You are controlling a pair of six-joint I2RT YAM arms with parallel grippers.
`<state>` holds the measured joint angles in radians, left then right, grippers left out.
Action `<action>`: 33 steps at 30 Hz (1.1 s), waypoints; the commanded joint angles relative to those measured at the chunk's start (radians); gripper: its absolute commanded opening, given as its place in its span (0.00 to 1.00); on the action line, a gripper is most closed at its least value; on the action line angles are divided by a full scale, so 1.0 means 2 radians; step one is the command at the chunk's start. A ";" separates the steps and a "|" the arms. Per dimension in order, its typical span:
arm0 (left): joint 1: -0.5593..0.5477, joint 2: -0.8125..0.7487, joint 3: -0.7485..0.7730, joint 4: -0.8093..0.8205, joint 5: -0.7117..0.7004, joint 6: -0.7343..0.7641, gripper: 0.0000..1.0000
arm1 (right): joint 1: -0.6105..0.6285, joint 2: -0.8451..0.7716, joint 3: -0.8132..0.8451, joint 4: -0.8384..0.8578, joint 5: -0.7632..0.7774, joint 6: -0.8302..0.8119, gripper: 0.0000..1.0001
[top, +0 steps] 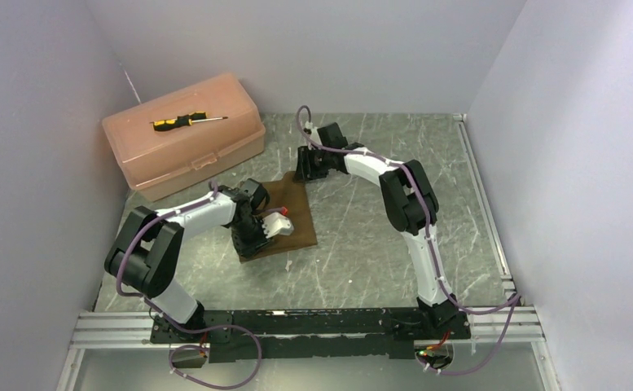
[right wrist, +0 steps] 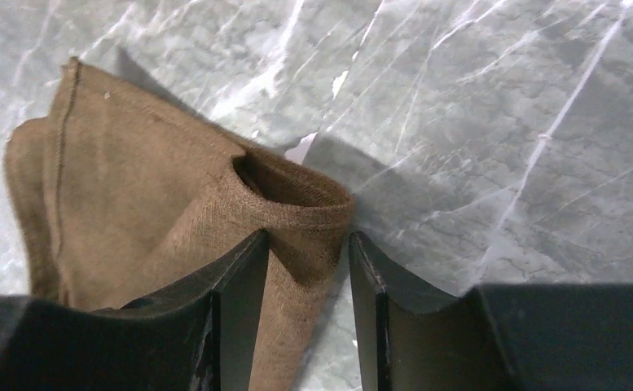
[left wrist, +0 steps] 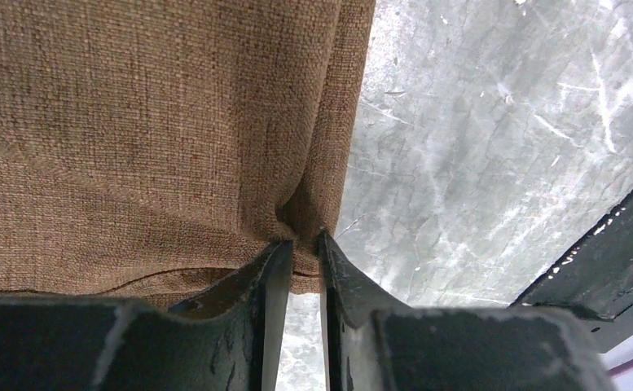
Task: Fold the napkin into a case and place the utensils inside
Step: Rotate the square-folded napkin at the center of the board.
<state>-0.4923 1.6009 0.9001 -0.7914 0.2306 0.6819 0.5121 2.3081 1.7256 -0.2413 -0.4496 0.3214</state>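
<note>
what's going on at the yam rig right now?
Both arms are working the brown napkin on the marble-look table. The left gripper has its fingers pinched on the cloth's edge. The right gripper straddles a bunched corner, fingers apart, not clamping. No case formed, no utensils visible. A screwdriver lies on the pink box.

Grey marbled worktop (top: 362,244) with pale veins and scuffs, plain lavender-white walls (top: 313,49) on three sides, aluminium rail (top: 313,330) along near edge, even diffuse lighting
</note>
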 commanded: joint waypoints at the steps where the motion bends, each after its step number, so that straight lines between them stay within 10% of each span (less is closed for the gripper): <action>1: 0.005 0.030 -0.029 0.048 -0.077 0.003 0.27 | -0.004 0.000 0.013 0.008 -0.030 0.018 0.45; 5: 0.005 0.040 -0.030 0.050 -0.086 -0.007 0.21 | -0.009 0.008 0.003 0.021 -0.048 0.025 0.40; 10: 0.004 0.043 -0.034 0.072 -0.105 -0.005 0.12 | -0.027 -0.003 -0.035 0.073 -0.081 0.055 0.00; 17: 0.003 0.070 -0.003 0.088 -0.115 0.041 0.11 | -0.045 -0.068 -0.132 0.115 -0.066 0.065 0.00; 29: -0.041 0.140 0.093 0.113 -0.102 0.199 0.10 | -0.070 -0.303 -0.406 0.077 0.178 0.090 0.00; 33: -0.043 0.151 0.124 0.104 -0.094 0.190 0.15 | -0.071 -0.333 -0.426 0.061 0.176 0.077 0.28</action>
<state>-0.5758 1.8141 1.1339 -0.8001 -0.0269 0.9871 0.3866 1.6951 0.8932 -0.0856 -0.2111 0.4995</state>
